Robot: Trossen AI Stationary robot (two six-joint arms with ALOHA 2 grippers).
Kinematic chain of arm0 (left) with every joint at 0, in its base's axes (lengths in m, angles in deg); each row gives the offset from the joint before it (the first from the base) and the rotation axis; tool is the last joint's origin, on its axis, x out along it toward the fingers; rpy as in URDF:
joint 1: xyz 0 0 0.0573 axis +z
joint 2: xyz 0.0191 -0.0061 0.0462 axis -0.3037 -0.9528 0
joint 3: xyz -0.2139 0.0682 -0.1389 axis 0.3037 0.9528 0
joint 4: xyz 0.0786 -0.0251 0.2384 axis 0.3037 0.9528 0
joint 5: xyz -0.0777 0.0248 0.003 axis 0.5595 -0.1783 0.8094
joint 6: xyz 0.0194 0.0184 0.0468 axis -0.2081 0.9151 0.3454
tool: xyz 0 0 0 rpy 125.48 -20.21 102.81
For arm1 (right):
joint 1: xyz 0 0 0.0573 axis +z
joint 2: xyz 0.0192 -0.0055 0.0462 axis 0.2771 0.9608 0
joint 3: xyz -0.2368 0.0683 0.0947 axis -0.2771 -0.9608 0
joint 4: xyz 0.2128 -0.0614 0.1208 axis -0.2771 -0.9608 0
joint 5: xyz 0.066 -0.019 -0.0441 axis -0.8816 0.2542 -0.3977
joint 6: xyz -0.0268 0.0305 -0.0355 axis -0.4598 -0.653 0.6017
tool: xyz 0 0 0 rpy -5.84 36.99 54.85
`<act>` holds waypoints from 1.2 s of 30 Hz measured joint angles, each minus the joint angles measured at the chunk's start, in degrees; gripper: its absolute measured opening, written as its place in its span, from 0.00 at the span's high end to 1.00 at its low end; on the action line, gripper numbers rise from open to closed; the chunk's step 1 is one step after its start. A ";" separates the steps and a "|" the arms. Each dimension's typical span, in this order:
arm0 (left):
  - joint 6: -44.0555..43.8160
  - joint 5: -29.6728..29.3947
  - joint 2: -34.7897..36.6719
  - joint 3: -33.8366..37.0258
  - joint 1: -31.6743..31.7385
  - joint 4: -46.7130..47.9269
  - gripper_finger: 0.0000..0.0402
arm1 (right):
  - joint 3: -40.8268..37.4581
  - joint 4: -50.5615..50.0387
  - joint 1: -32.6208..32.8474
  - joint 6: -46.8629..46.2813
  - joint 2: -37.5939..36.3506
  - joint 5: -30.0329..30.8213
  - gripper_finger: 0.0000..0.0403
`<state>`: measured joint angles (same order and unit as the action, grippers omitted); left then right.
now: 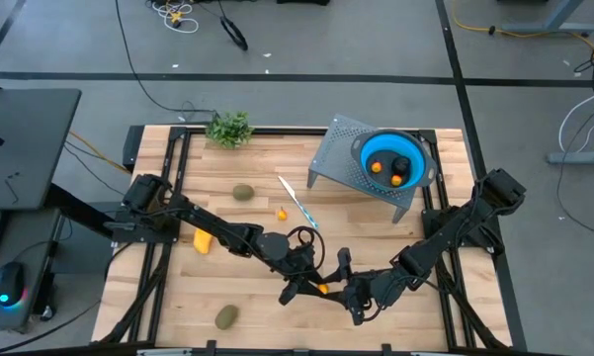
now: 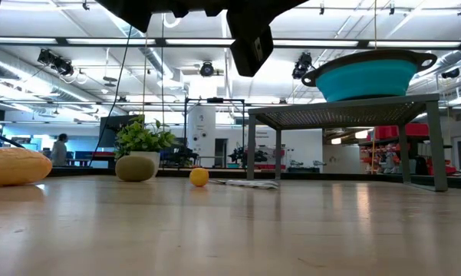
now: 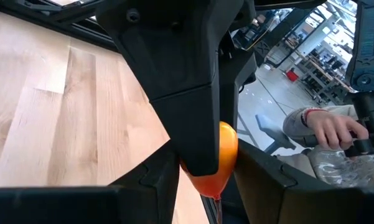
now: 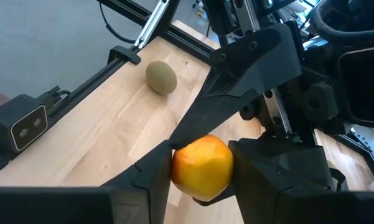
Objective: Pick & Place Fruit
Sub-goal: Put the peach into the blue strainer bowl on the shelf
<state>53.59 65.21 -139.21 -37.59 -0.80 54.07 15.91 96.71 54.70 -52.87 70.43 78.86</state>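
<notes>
**While two grippers shared one orange fruit: hand-over risks**

Where the arms met above the table's near middle, the left gripper (image 1: 311,284) and right gripper (image 1: 351,294) both closed on the same orange fruit (image 1: 323,288). The left wrist view showed the left fingers (image 3: 193,124) pinching it, and the right wrist view showed it wedged between the right fingers (image 4: 261,168), touching both. It hung clear of the table (image 1: 158,297).

Judged risks:
- If the left gripper let go before the right grip was firm, the round, smooth fruit could slip out, drop and roll off the table edge
- If both arms pulled apart while clamped, the fruit could be squeezed or flicked sideways
- With fingers so closely interleaved, a small misalignment could make the grippers knock each other

The likely goal, a blue bowl (image 1: 368,148) on a grey rack (image 1: 331,158) at the far right, already held small orange pieces (image 1: 378,167) and a dark one (image 1: 401,166). A yellow fruit (image 1: 203,240), two olive ovals (image 1: 242,193) (image 1: 226,316) and another small orange piece (image 1: 281,212) lay on the wood, well apart.

No brand, label or writing could be read in any view
</notes>
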 joint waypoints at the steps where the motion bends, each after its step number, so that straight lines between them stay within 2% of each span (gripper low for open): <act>1: -0.03 -0.11 0.00 -0.02 0.05 0.17 0.63 | 0.00 0.00 0.01 -0.03 0.00 0.01 0.62; 5: -1.30 -1.01 0.12 -0.09 0.21 1.23 0.57 | 0.00 -0.02 0.09 -0.20 0.00 0.00 0.62; 12: -2.49 -2.12 0.11 -0.09 0.43 1.76 0.39 | 0.00 -0.01 0.15 -0.22 0.00 0.08 0.62; 20: -2.25 1.76 0.69 0.00 2.38 2.13 0.22 | 0.07 -3.27 0.27 -3.81 -0.04 2.08 0.62; 25: -1.01 2.33 1.40 0.00 3.02 2.83 0.18 | 0.07 -4.27 0.40 -4.79 -0.04 3.01 0.62; 30: 2.11 2.65 3.36 0.01 3.58 8.23 0.17 | 0.07 -6.03 1.56 -7.87 -0.12 9.53 0.62; 33: 5.11 -2.31 4.40 0.00 3.33 13.21 0.17 | 0.07 -6.08 2.58 -13.02 -0.56 11.04 0.62; 36: 7.43 -6.66 4.87 0.02 2.60 15.24 0.17 | 0.09 -7.18 2.94 -17.59 -0.68 9.32 0.62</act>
<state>61.02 58.55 -134.35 -37.57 1.79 69.31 16.00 89.53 57.64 -70.46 69.76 88.18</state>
